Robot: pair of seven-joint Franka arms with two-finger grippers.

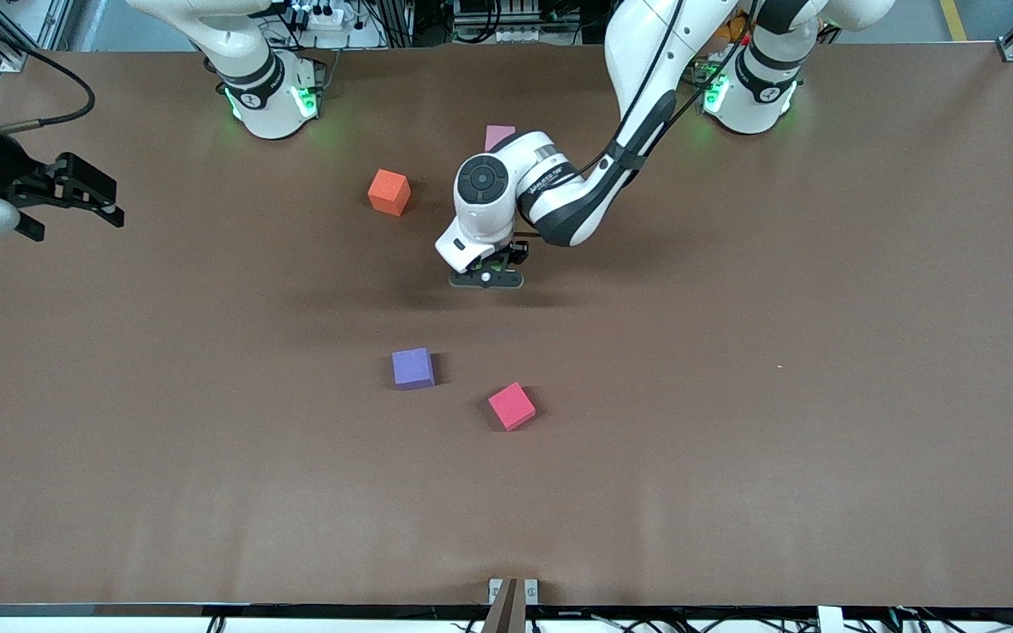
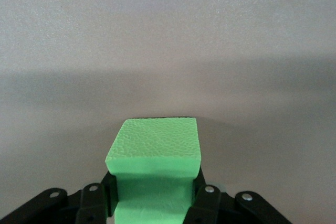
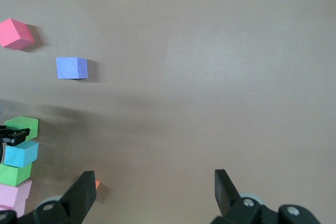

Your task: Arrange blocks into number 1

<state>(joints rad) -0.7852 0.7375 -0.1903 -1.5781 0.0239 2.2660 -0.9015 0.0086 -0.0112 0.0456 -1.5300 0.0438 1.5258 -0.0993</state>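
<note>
Left gripper [image 2: 152,203] jaws are clamped on a green block [image 2: 155,153] over mid-table, at 1 o'clock from the purple block [image 1: 412,367]. Foam-like, it looks light and compressible; grip flat opposite faces. Right gripper [image 3: 155,192] waits, jaws apart.

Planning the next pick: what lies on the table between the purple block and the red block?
Nothing: in the front view only bare table separates the purple block from the red block; the right wrist view shows the same gap.
</note>
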